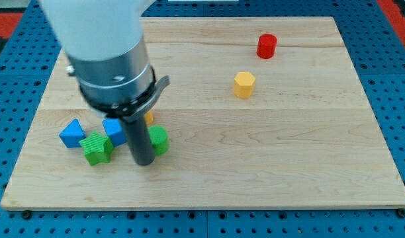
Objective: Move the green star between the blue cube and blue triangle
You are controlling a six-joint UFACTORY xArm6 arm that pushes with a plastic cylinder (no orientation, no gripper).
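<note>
Camera view: my tip [144,161] rests on the table [275,165] toward the view's lower left, touching or just beside the left face of a green block [160,140] and just right of the blue cube [114,131]. No claw is fitted to this arm; the rod holds nothing and can only push.

The green star [97,148] lies just below the gap between the blue triangle [73,133] on its left and the blue cube on its right, touching or nearly touching both.

Judgement: the placing step is near its end. The star sits slightly low of the line joining the two blue blocks. The next move appears to call for bringing the tip round beneath the star and nudging it toward the view's top, without scattering either blue block.

Count:
- Green: two.
- Blue: two.
- Yellow: one hexagon [243,84], well apart at upper right.
- Red: one cylinder [267,46].
- Orange: one block [148,116], mostly hidden behind the rod.
</note>
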